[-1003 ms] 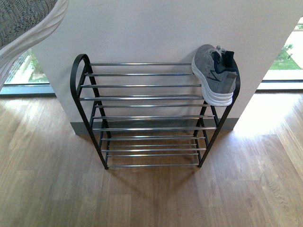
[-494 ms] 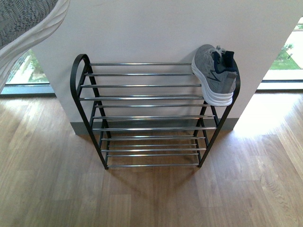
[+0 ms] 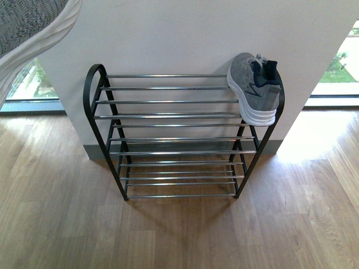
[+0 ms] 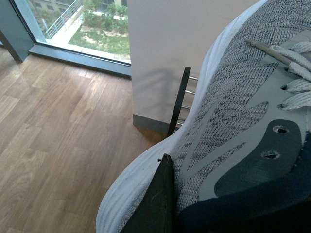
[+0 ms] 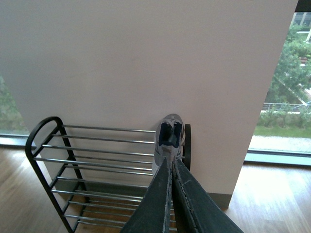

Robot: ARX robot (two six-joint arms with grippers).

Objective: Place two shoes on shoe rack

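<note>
Grey knit sneaker (image 4: 228, 121), white-soled, seemingly clamped in left gripper (image 4: 164, 189).
Set it flat on black-and-chrome shoe rack (image 3: 168, 116) top, beside its twin (image 3: 255, 89); right gripper (image 5: 171, 162) closed, empty.

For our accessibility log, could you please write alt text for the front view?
A grey knit white-soled sneaker rests on the top tier, right end, of a black metal and chrome shoe rack against a white wall. A second grey knit sneaker shows at upper left.

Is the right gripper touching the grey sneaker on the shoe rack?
Apart. The front view shows the grey sneaker alone on the shoe rack, no gripper near it; in the right wrist view the right gripper merely overlaps it.
</note>
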